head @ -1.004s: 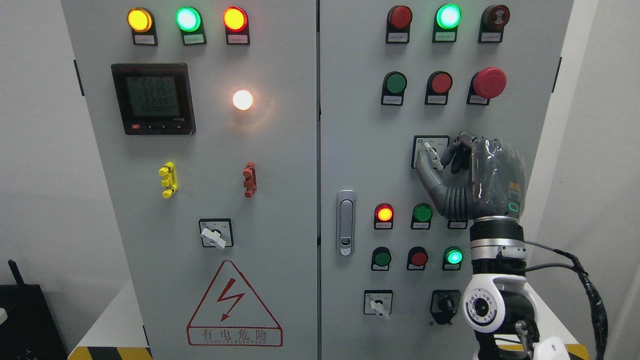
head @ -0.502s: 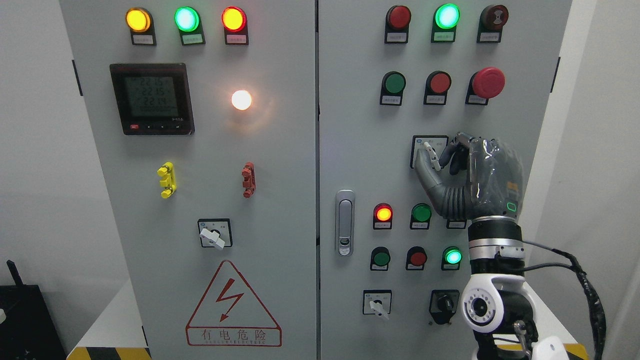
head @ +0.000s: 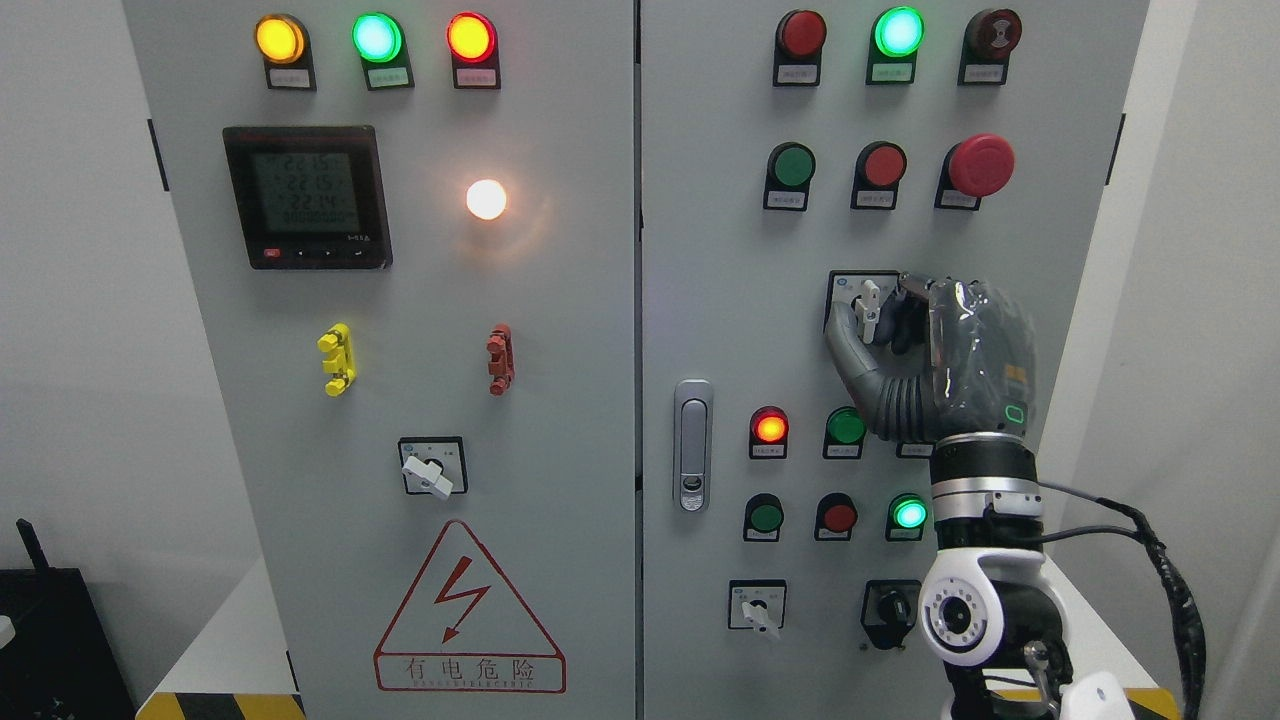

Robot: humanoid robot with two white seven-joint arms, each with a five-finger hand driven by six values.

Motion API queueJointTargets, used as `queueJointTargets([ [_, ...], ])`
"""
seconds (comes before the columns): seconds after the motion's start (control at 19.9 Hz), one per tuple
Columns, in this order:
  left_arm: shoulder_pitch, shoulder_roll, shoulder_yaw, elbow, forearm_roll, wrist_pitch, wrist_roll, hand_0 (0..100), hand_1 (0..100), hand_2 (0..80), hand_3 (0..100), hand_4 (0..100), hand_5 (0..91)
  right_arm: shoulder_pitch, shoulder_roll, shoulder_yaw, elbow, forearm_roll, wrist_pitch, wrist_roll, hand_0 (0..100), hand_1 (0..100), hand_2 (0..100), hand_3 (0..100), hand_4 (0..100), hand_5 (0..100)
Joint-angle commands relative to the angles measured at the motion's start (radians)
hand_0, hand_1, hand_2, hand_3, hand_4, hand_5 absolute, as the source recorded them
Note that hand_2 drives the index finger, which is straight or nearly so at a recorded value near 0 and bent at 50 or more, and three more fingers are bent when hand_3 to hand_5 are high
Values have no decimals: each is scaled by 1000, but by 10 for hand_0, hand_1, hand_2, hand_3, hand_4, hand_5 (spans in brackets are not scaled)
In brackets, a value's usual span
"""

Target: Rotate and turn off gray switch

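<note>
Gray switch (head: pixel 870 303), mounted mid-height on the right door of the control cabinet (head: pixel 700 250), stands with its lever near upright, pinched between thumb and fingers of the robot's right hand (head: pixel 935 350); the left hand is out of view. The hold looks slight: fingertips could slide off the narrow lever mid-turn, leaving it short of off, and a swinging wrist could brush the green button (head: pixel 845 425) just below
</note>
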Motion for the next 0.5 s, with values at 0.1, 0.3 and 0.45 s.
queueJointTargets([
  [0.1, 0, 0, 32, 23, -8, 1, 1, 120, 389, 0, 0, 0, 0, -2, 3, 4, 1, -1, 1, -2, 501, 420, 726, 945, 888, 1000],
  [0.3, 0, 0, 32, 23, -8, 1, 1, 120, 389, 0, 0, 0, 0, -2, 3, 4, 1, -2, 1, -2, 506, 403, 731, 950, 890, 1000],
  [0.45, 0, 0, 31, 23, -8, 1, 1, 120, 389, 0, 0, 0, 0, -1, 3, 4, 1, -5, 1, -2, 516, 396, 735, 950, 891, 1000],
])
